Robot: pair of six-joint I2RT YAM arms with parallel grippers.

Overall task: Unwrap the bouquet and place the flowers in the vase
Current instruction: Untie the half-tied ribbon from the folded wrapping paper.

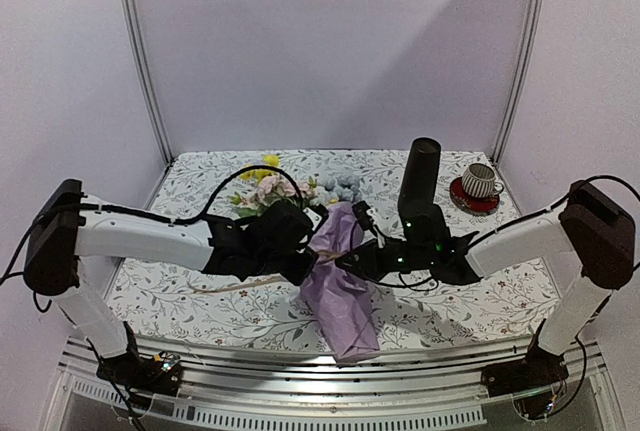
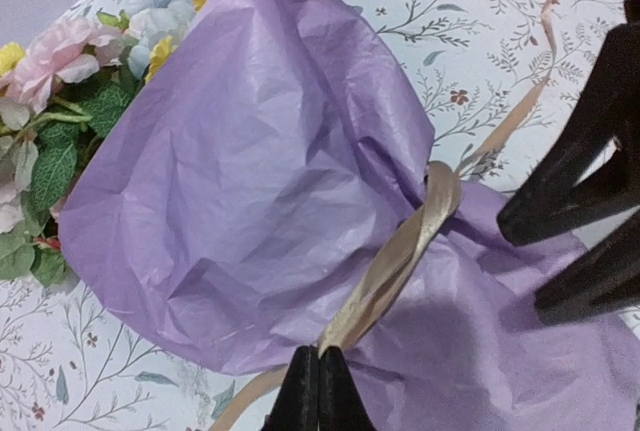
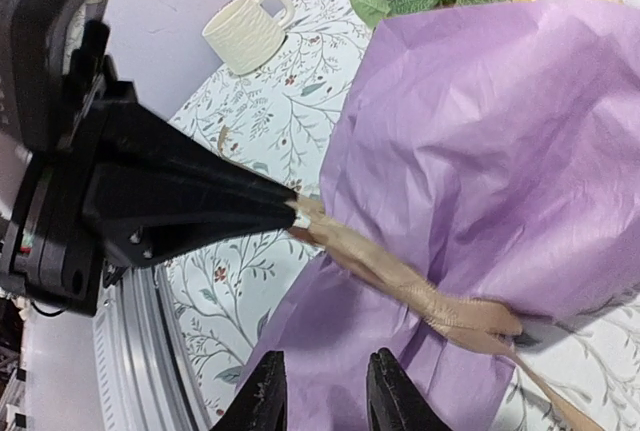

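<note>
The bouquet (image 1: 338, 286) lies on the table, its purple paper cone pointing at the near edge. The flowers (image 1: 272, 191) spill out of its far end, pink, yellow and pale blue with green leaves (image 2: 55, 71). A tan raffia string (image 2: 400, 256) is tied round the paper's waist. My left gripper (image 2: 320, 376) is shut on a strand of that string just beside the wrap (image 3: 296, 217). My right gripper (image 3: 325, 396) hangs open just over the paper's waist, with nothing between its fingers. The black vase (image 1: 420, 176) stands upright behind the right arm.
A ribbed cream cup (image 1: 481, 180) on a red saucer stands at the back right. A loose tail of raffia (image 2: 525, 101) trails over the floral tablecloth (image 1: 200, 301). The metal rail (image 1: 330, 376) runs along the near edge.
</note>
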